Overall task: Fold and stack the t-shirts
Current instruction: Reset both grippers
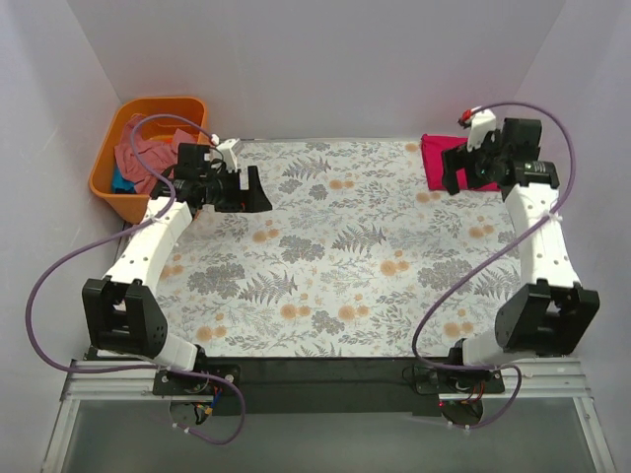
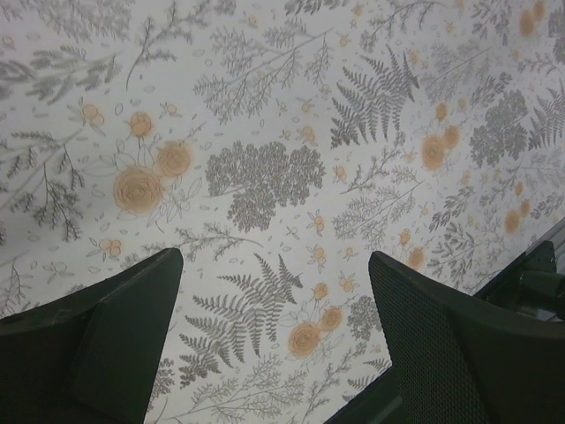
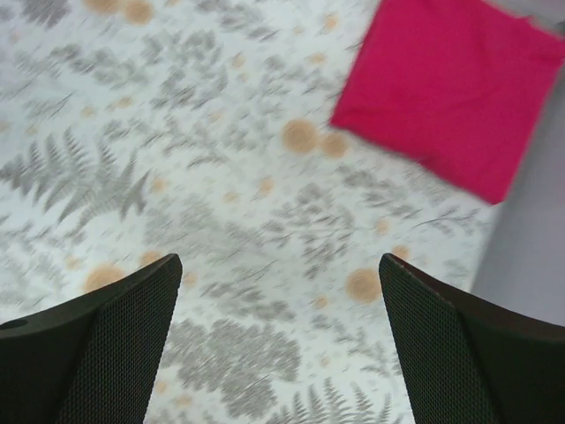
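The crimson t-shirt (image 3: 455,84) lies folded into a neat square at the upper right of the flowered cloth (image 1: 335,246), so one fold looks done. The right gripper (image 3: 278,261) hangs near it, fingers wide apart and empty. At the upper left, the left gripper (image 2: 272,261), likewise spread and holding nothing, hovers near the orange tub (image 1: 148,106). There a salmon t-shirt (image 1: 148,153) (with a glimpse of a teal t-shirt (image 1: 120,180)) lies crumpled, not yet folded or stacked.
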Controlling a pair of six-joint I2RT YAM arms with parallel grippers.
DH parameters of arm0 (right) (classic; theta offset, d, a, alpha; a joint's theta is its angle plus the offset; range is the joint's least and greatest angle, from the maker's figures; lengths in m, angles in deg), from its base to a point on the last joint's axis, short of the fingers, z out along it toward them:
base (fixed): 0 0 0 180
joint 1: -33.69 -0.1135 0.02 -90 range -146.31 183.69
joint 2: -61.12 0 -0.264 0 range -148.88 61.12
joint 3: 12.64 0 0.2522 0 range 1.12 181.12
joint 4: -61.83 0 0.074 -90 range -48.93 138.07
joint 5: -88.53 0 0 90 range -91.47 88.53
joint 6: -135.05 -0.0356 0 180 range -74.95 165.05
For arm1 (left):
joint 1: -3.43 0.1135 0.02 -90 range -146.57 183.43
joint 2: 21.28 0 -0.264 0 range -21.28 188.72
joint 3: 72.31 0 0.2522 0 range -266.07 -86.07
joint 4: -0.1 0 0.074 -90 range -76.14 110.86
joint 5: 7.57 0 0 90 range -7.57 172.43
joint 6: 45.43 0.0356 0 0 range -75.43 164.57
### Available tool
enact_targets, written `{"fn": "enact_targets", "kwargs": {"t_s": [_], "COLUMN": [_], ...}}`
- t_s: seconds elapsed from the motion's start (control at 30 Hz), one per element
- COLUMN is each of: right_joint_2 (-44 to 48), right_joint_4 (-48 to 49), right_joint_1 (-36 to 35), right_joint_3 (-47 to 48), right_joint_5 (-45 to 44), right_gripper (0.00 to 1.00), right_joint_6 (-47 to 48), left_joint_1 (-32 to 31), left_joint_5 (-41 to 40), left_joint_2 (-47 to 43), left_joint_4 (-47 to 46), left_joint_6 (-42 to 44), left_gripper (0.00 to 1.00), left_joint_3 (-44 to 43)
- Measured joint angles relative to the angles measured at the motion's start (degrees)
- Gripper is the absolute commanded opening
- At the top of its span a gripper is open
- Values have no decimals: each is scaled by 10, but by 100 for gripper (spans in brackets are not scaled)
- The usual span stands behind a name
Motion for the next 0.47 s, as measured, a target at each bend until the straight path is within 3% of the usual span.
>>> {"fn": "enact_targets", "kwargs": {"t_s": [0.3,0.47], "right_joint_2": [160,208], "right_joint_4": [-64,-77], "right_joint_1": [-105,-113], "right_joint_3": [-306,-380], "right_joint_5": [68,73], "right_gripper": [98,98], "right_joint_6": [-23,-36], "left_joint_1": [0,0], "left_joint_5": [-32,-51], "left_joint_2": [-78,-136], "left_joint_4": [11,29], "left_joint_6": [22,36], "left_gripper": [88,88], "left_joint_3": [177,231]}}
